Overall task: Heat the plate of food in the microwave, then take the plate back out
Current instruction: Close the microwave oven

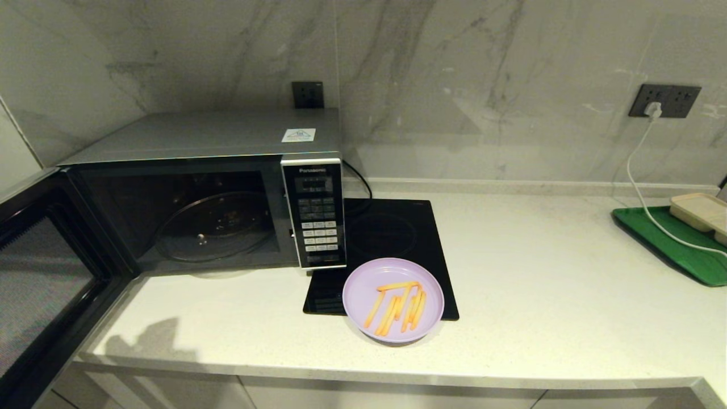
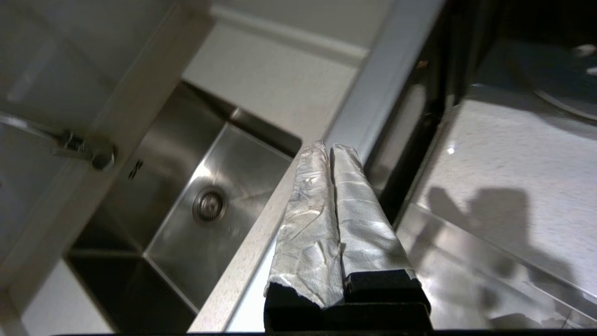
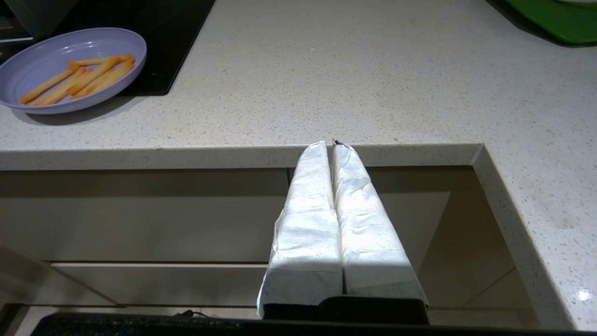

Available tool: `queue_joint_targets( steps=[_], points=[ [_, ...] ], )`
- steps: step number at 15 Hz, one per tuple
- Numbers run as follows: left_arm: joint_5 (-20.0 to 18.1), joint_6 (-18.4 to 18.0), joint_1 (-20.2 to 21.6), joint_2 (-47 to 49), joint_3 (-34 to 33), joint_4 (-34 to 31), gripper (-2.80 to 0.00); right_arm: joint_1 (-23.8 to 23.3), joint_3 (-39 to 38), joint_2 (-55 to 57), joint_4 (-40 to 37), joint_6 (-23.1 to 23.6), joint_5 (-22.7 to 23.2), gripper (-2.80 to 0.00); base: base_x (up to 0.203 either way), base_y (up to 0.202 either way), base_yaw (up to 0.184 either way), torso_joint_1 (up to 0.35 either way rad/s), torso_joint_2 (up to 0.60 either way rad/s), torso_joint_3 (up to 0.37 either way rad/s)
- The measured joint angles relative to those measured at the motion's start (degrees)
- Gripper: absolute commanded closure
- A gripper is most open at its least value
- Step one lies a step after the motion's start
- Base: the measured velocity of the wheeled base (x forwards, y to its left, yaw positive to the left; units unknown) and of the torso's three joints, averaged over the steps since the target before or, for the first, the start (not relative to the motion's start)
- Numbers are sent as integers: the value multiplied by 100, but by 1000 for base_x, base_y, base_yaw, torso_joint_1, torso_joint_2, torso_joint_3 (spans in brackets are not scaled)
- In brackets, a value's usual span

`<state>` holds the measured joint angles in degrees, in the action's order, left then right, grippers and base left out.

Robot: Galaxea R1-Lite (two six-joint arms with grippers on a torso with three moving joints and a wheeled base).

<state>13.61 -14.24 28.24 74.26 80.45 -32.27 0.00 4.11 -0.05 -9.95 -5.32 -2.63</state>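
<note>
On the pale speckled tabletop (image 1: 545,272), lower centre of the head view, sits one plate of food (image 1: 393,300): a round, shallow lilac plate carrying a small cluster of thin orange-yellow fries, roughly eight, most lying parallel with one laid across their far ends. Its rear part rests on the front corner of one flat black induction hob (image 1: 392,238); its front part overhangs onto the tabletop, near the front edge. One microwave (image 1: 216,193) stands at the left of the frame, silver, with a black keypad panel and a small white sticker on top; its door (image 1: 45,284) is swung fully open toward the lower left, exposing one glass turntable (image 1: 213,226) in a dark cavity. The plate lies just in front and right of the keypad panel, apart from it. One green tray (image 1: 670,244) holding a beige compartment tray (image 1: 701,213) sits at the right edge, well apart from the plate, with a white cable (image 1: 639,170) running to a wall socket. Open tabletop lies between plate and tray. Neither arm shows in the head view. The left tool (image 2: 330,148) has its two wrapped fingers pressed together, empty, beside the open door's edge above one steel sink (image 2: 205,205). The right tool (image 3: 331,143) is likewise closed and empty, below the tabletop's front edge, well apart from the plate.
</note>
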Motion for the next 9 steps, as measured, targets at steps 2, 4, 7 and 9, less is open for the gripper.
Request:
queue_joint_targets(
  steps=[2, 4, 7, 9],
  points=[
    [-353, -11, 569, 336, 48, 14, 0, 0, 2, 0, 0, 0, -1, 0, 0, 0, 0, 0, 0, 0],
    [-560, -15, 969, 671, 83, 84, 0, 0, 0, 0, 0, 0, 0, 0, 0, 0, 0, 0, 0, 0],
    [-630, 13, 1276, 1078, 89, 337, 0, 0, 0, 0, 0, 3, 0, 0, 0, 0, 0, 0, 0, 0],
    [-703, 18, 1336, 1198, 75, 344, 0, 0, 2, 0, -5, 2, -1, 0, 0, 0, 0, 0, 0, 0]
  ],
)
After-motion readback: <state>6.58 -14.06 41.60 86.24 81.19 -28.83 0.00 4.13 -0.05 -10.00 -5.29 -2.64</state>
